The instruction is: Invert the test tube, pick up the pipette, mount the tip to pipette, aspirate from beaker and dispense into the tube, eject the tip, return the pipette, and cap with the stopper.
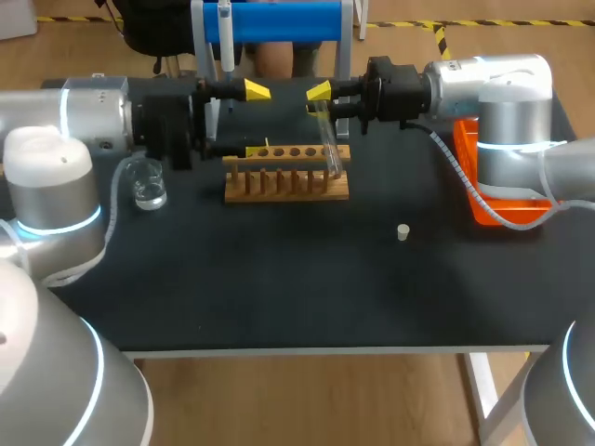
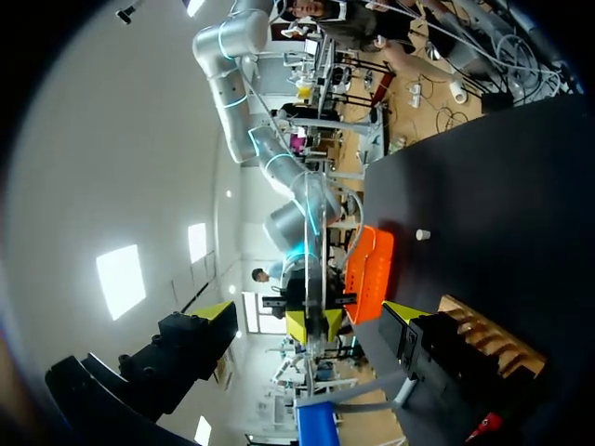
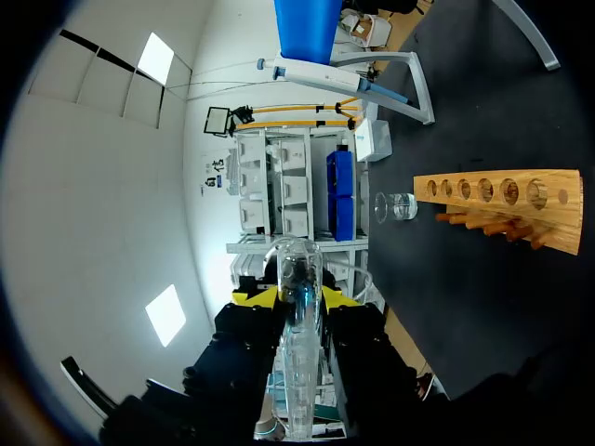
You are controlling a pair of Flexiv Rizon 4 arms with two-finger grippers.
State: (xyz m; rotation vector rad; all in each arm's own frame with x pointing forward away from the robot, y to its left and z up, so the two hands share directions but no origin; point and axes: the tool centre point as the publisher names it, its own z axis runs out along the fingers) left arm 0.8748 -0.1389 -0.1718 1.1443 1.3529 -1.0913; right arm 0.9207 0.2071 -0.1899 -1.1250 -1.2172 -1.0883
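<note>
Looks like we're on step one, the flipping bit. The right gripper (image 3: 294,299) is clamped on the test tube (image 1: 327,139), holding it tilted in the air over the right end of the wooden rack (image 1: 288,183). The left gripper (image 1: 257,121) is wide open with nothing in it, just past the rack's left end. The pipette (image 1: 226,37) hangs on its stand at the back, and the stopper (image 1: 403,232) lies loose on the table (image 1: 279,297). Next up, I'd guess, the left gripper closes on the tube and takes it over from the right one. Can't tell which end is which right now.
</note>
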